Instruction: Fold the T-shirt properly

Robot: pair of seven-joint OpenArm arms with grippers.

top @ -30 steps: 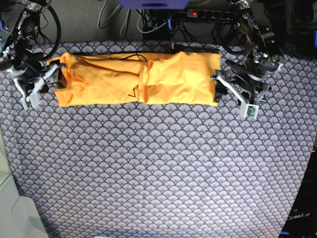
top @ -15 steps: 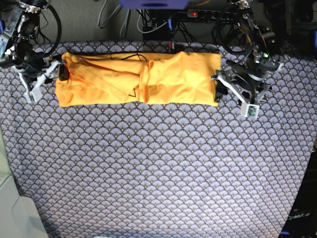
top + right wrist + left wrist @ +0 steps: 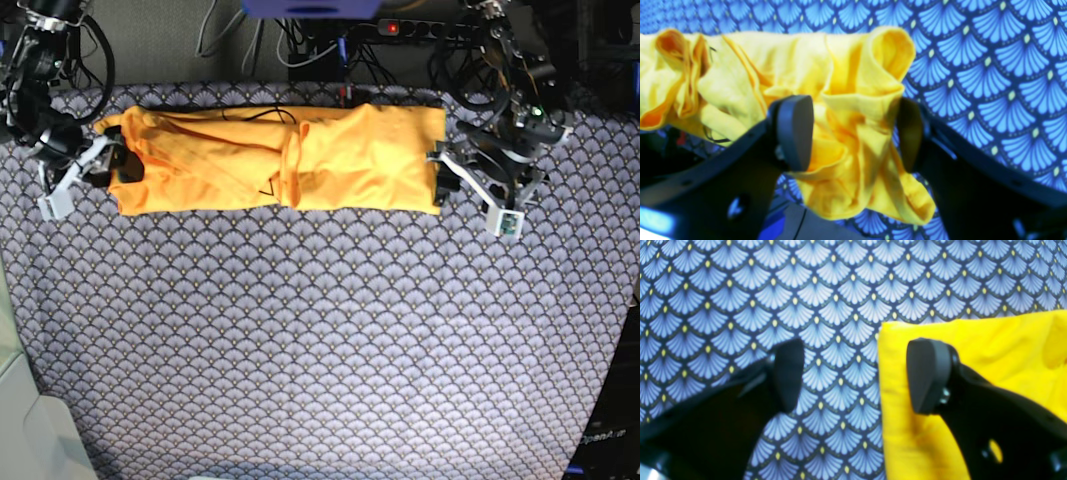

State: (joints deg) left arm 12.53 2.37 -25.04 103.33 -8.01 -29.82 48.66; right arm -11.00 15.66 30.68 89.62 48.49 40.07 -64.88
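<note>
Your T-shirt [image 3: 280, 160] lies at the far edge of the scalloped cloth [image 3: 320, 340], already folded into a long band; crosswise folds remain. Your left gripper [image 3: 853, 376] gapes, straddling its edge, gripping nothing. Your right gripper [image 3: 853, 133] stands open around bunched fabric

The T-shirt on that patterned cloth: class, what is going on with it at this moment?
A two-armed robot is folding the T-shirt, which lies as a long band on the scallop-patterned cloth. The right end effector is open around a bunched end of the fabric; whether that end is lifted is unclear. The left end effector is open at the opposite edge, one finger above the shirt, the other over the cloth, gripping nothing.
</note>
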